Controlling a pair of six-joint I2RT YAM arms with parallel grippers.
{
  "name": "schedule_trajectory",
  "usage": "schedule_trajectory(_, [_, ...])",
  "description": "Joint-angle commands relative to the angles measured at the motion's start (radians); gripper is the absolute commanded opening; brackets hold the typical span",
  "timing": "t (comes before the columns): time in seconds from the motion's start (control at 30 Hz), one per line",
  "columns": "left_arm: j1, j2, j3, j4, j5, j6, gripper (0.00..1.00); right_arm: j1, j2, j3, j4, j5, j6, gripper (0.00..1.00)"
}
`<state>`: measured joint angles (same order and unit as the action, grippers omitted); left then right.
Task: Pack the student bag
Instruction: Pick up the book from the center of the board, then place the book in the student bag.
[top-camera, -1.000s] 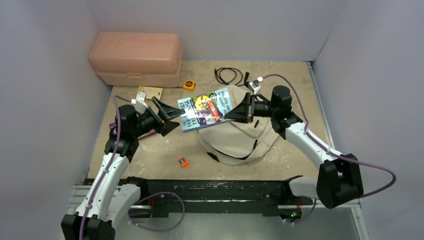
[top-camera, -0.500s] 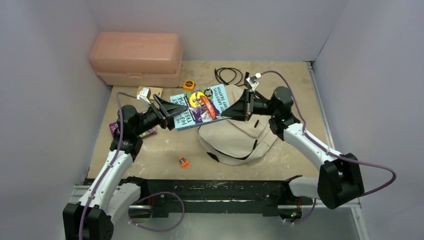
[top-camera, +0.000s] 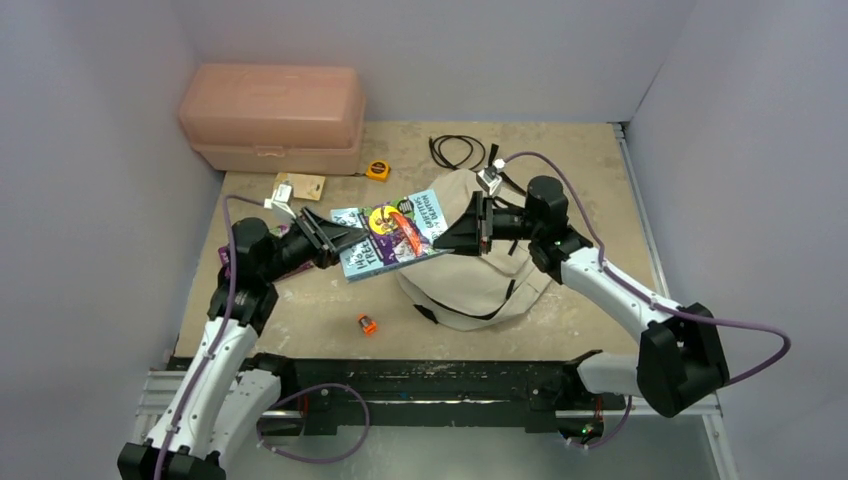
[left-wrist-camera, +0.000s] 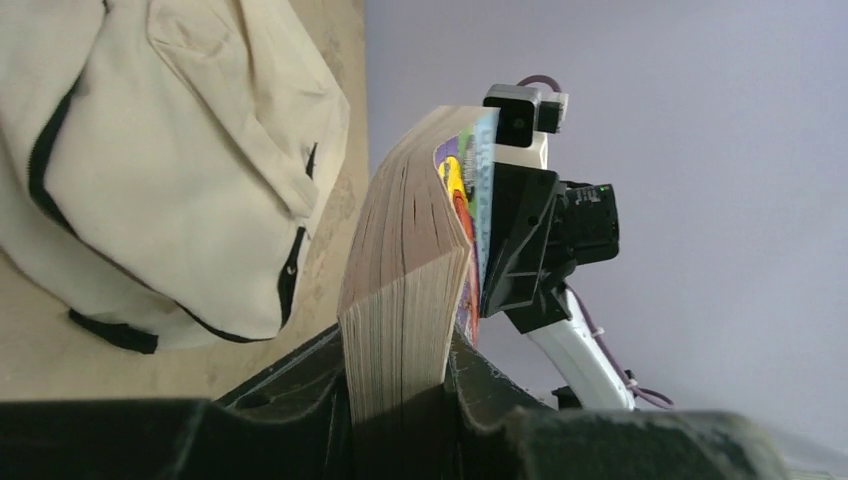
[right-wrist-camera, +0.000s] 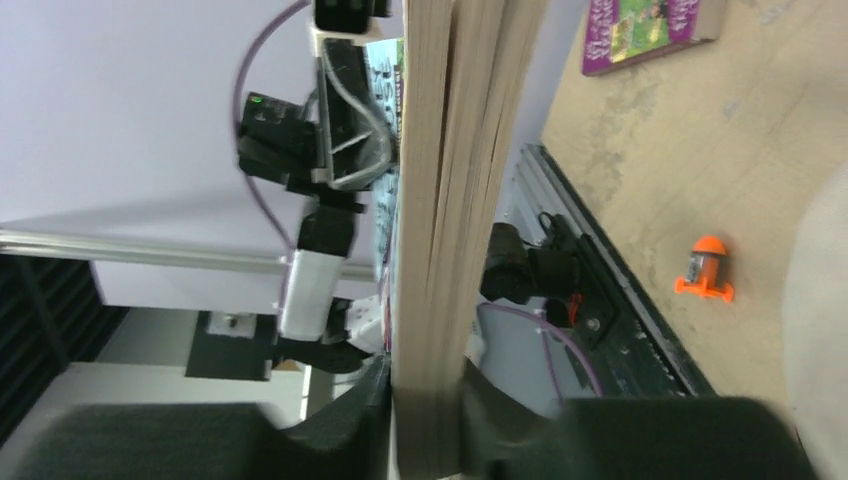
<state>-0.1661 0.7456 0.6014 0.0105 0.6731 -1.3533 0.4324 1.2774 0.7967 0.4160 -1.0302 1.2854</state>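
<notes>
- Pale lilac walls close in a tan worktop (top-camera: 300, 300), and all the action sits mid-air at its centre.
- A thick paperback book (top-camera: 390, 235) with a bright cover hangs level between the two arms, cover up, clear of the worktop.
- The left pincer (top-camera: 337, 242) is clamped on the book's left edge; its wrist view shows the page block wedged tight between both fingers.
- The right pincer (top-camera: 450, 234) is closed on the opposite edge, pages squeezed between its fingers too.
- Why two grips? My read: the right arm is handing the book over to the left, which has just closed on it.
- The student bag (top-camera: 480, 285) lies slumped on the worktop right of centre, below and just behind the book's right half.
- Its mouth isn't visible from here, so I can't tell if the zipper is open.
- I'd judge this as the handover between the arms, with the insertion not yet done.
- Waiting around the edges: a pink box (top-camera: 270, 115) at the back left, a coiled black cable (top-camera: 455, 152), a yellow tape measure (top-camera: 377, 170), and a small orange piece (top-camera: 367, 324) near the front.
</notes>
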Motion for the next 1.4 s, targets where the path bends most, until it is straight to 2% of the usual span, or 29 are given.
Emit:
schedule_trajectory(0.0, [-0.003,-0.076,0.156,-0.330,-0.124,0.172,0.00,0.000,-0.029,0.120,-0.324,0.109,-0.329,0.46])
schedule_trajectory(0.07, [-0.003,-0.102,0.235,-0.500,-0.212,0.235,0.00,0.000,-0.026,0.161,-0.465,0.165,-0.439,0.60])
schedule_trajectory(0.17, [-0.003,-0.143,0.341,-0.701,-0.359,0.298,0.00,0.000,-0.019,0.200,-0.623,0.278,-0.567,0.74])
schedule_trajectory(0.3, [-0.003,-0.188,0.465,-0.934,-0.576,0.334,0.00,0.012,-0.010,0.205,-0.690,0.387,-0.651,0.85])
schedule_trajectory(0.4, [-0.003,-0.211,0.513,-1.051,-0.684,0.348,0.00,0.099,-0.007,0.259,-0.786,0.579,-0.765,0.88])
schedule_trajectory(0.6, [-0.003,-0.231,0.532,-1.102,-0.737,0.385,0.00,0.447,0.076,0.397,-0.952,1.172,-0.956,0.90])
schedule_trajectory(0.77, [-0.003,-0.235,0.530,-1.102,-0.729,0.394,0.00,0.632,0.229,0.484,-1.073,1.486,-1.002,0.88])
schedule_trajectory(0.97, [-0.003,-0.229,0.520,-1.104,-0.707,0.394,0.00,0.749,0.406,0.570,-1.164,1.645,-1.017,0.85])
schedule_trajectory(1.27, [-0.003,-0.215,0.509,-1.099,-0.678,0.404,0.00,0.753,0.475,0.573,-1.195,1.746,-0.975,0.83])
schedule_trajectory(1.37, [-0.003,-0.214,0.510,-1.096,-0.659,0.407,0.00,0.753,0.471,0.567,-1.214,1.788,-0.958,0.79])
